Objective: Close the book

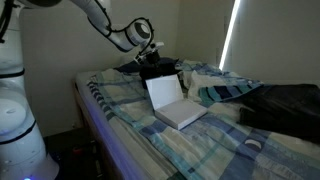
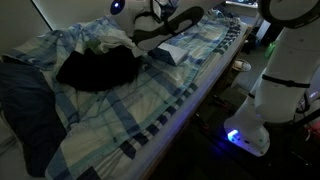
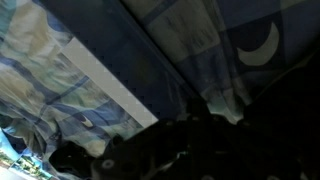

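Note:
The book (image 1: 176, 104) lies open on the bed. One half stands upright with white pages showing and the other half lies flat. In an exterior view it is a pale patch (image 2: 171, 52) under the arm. My gripper (image 1: 151, 64) hangs just behind and above the upright half. I cannot tell whether it touches the book. In the wrist view the dark blue-grey cover (image 3: 165, 60) runs diagonally with a white page edge (image 3: 105, 85) beside it. My jaws (image 3: 190, 140) are a dark blur at the bottom, but they are shut.
Blue-and-white plaid bedding (image 1: 150, 140) covers the bed. A dark piece of clothing (image 1: 285, 105) lies beside the book and also shows in an exterior view (image 2: 95, 68). The robot base (image 2: 275, 80) stands at the bed's edge. A small pale moon is printed on the bedding near the front.

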You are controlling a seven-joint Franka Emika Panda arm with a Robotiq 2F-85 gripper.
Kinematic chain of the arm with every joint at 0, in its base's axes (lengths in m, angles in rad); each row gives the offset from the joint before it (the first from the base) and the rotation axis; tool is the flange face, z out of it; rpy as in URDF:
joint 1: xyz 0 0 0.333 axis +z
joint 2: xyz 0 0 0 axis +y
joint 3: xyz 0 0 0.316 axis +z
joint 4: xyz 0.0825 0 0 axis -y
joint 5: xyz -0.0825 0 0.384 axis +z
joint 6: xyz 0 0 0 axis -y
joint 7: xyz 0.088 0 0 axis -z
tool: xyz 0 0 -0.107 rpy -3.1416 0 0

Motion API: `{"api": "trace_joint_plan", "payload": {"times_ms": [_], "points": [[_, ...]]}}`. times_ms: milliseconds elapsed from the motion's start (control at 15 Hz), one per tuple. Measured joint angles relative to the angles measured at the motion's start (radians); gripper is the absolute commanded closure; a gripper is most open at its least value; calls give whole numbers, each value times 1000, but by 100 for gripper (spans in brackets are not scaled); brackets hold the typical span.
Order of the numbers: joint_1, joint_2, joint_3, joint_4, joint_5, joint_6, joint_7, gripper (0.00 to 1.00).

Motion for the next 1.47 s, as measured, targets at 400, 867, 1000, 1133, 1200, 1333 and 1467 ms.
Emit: {"api": "trace_joint_plan", "payload": {"times_ms": [400,867,1000,1133,1200,1333,1467], "points": [[-29,-14,-18,-16,0,-5,29,100],[-62,-33,-42,-17,0,-10,48,100],[-72,-38,-48,-17,0,-10,49,100],[-80,-41,-51,-17,0,-10,49,100],[-84,-42,-53,-17,0,-10,49,100],[-87,-43,-59,-16,0,-10,49,100],[-91,-44,-62,-16,-2,-11,50,100]]}}
